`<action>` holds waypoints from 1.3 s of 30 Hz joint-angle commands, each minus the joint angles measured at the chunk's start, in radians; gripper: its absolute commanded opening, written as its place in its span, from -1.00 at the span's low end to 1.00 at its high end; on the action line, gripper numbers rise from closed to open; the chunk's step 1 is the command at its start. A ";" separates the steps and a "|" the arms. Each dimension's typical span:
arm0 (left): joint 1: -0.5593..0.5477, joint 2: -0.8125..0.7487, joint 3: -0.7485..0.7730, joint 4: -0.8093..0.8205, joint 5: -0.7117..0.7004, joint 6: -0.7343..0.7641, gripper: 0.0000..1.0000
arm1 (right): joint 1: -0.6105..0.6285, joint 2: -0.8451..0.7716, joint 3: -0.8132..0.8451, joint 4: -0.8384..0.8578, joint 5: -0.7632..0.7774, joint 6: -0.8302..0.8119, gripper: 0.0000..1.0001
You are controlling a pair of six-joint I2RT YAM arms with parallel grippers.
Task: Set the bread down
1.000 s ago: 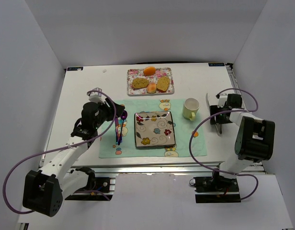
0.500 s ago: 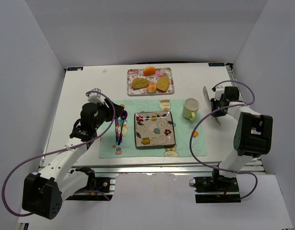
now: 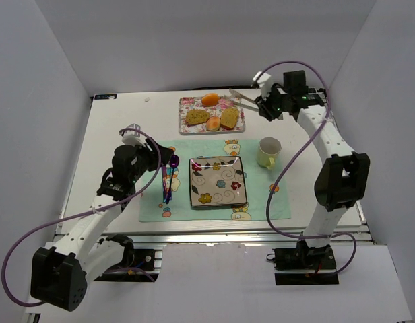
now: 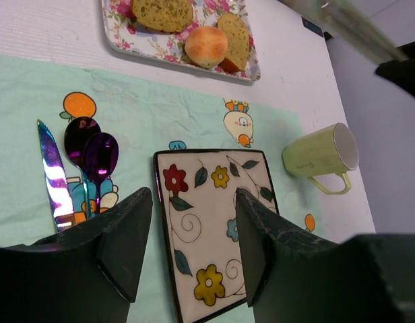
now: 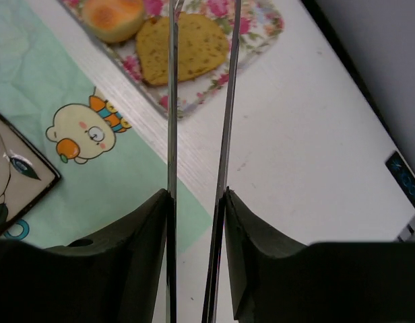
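The bread (image 3: 229,118), a golden-tan slice, lies at the right end of the floral tray (image 3: 182,127). It also shows in the left wrist view (image 4: 236,40) and the right wrist view (image 5: 184,48). My right gripper (image 3: 267,106) is raised just right of the tray and is shut on metal tongs (image 5: 171,101). The tongs' two arms stand slightly apart and point at the bread. My left gripper (image 3: 159,159) is open and empty above the mat's left side, near the flowered plate (image 3: 217,182).
On the tray are also a darker olive bread piece (image 3: 197,116), a small round bun (image 3: 213,124) and an orange (image 3: 209,99). A pale green cup (image 3: 267,152) stands right of the plate. A knife and purple spoons (image 3: 168,176) lie on the green mat (image 3: 153,202).
My right arm has swung from the table's right edge up to the back, beside the tray, carrying the tongs. My left arm has barely moved.
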 commanded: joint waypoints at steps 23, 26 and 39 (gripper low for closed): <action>0.005 -0.062 -0.019 -0.009 -0.029 0.005 0.26 | 0.151 0.035 -0.021 -0.120 0.193 -0.134 -0.15; 0.005 -0.062 -0.025 -0.003 -0.026 0.000 0.26 | 0.150 0.024 -0.037 -0.123 0.200 -0.136 -0.16; 0.006 -0.061 -0.018 -0.009 -0.026 0.004 0.26 | 0.154 0.049 -0.043 -0.113 0.223 -0.137 -0.16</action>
